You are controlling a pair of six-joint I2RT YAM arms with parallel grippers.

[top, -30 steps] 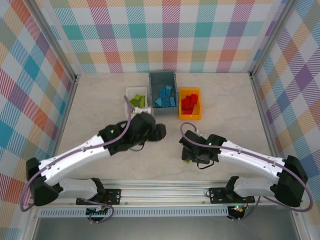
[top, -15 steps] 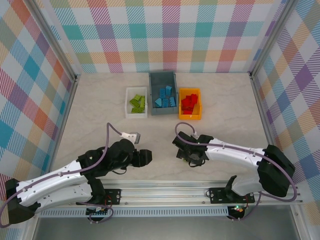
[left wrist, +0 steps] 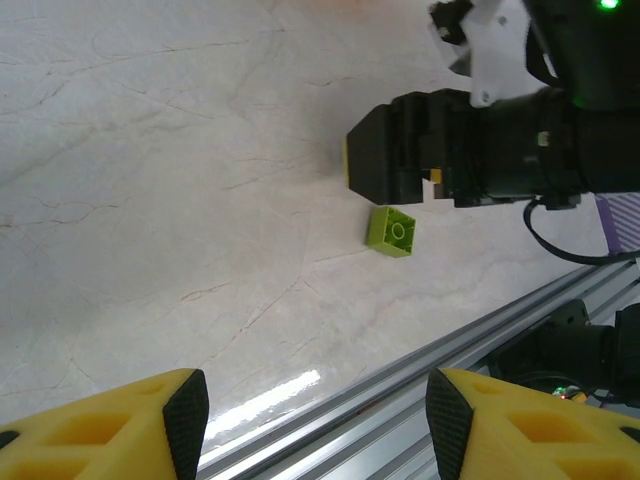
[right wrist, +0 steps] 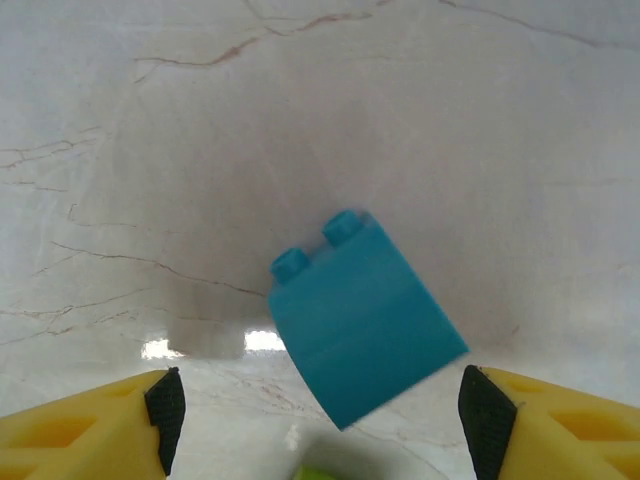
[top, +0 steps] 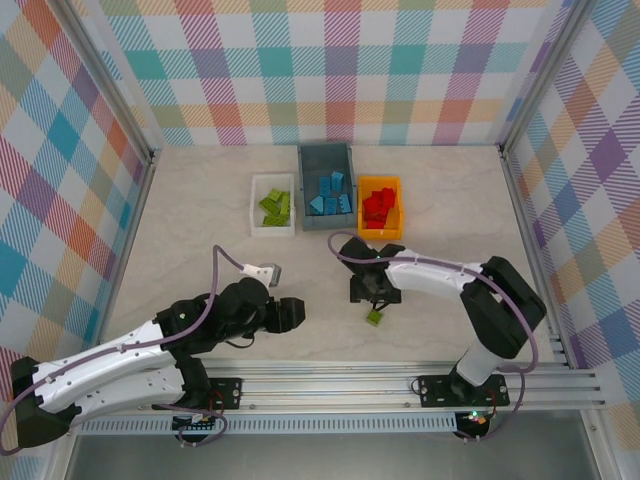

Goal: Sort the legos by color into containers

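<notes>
Swung inward since the earlier frame, the right arm (top: 430,272) holds its jaws wide open over a blue lego (right wrist: 365,325) lying free on the counter (right wrist: 150,150) between them, skewed to their closing line; a lime lego (top: 374,317) sits just beside. Left jaws, open and empty, wait farther off.
</notes>
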